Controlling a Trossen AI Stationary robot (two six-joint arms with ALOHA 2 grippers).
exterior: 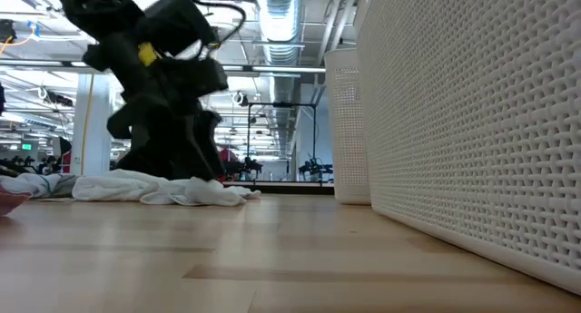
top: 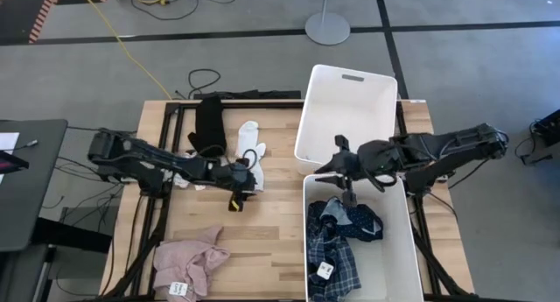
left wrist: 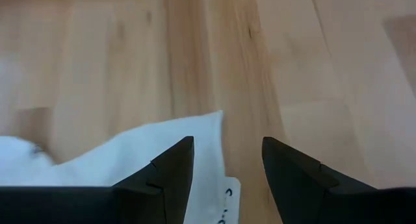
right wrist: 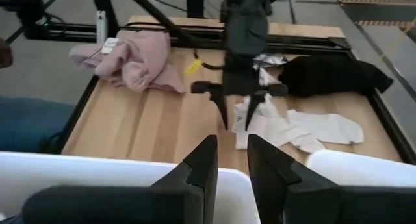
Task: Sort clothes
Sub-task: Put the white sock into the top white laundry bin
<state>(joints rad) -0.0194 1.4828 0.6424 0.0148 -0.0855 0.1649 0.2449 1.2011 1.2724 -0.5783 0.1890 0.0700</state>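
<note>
White socks (top: 252, 153) are lying mid-table, long axis running from the table's far side toward the near side, just left of the far white bin (top: 346, 118). Black piece (top: 208, 122) is lying beside them on the left, long axis also far-to-near. Pink piece (top: 188, 263) is sitting bunched at the near left corner, no clear axis. Blue plaid shirt (top: 337, 245) is crumpled inside the near white bin (top: 398, 258).

Left gripper (top: 243, 181) is hovering over the near end of the socks. Left wrist view is showing the jaws spread, white fabric reaching into the gap between the fingers (left wrist: 172, 175), bare wood in the rest of it; contact is not clear. The high view is not showing that gap.

Right gripper (top: 337, 166) is hanging above the seam between the two bins. Right wrist view is showing its jaws parted only narrowly, nothing between them, bin rim (right wrist: 117, 165) just below. It is also showing the left gripper (right wrist: 242, 107) from the front, over the socks (right wrist: 305, 130), with the pink piece (right wrist: 130, 58) and black piece (right wrist: 335, 74) beyond.

Low view is showing the socks (exterior: 163, 188) lying flat on the table (exterior: 227, 259), the left arm's gripper (exterior: 168, 73) above them, and perforated bin walls (exterior: 472, 122) filling the right; no plaid shirt visible there.
</note>
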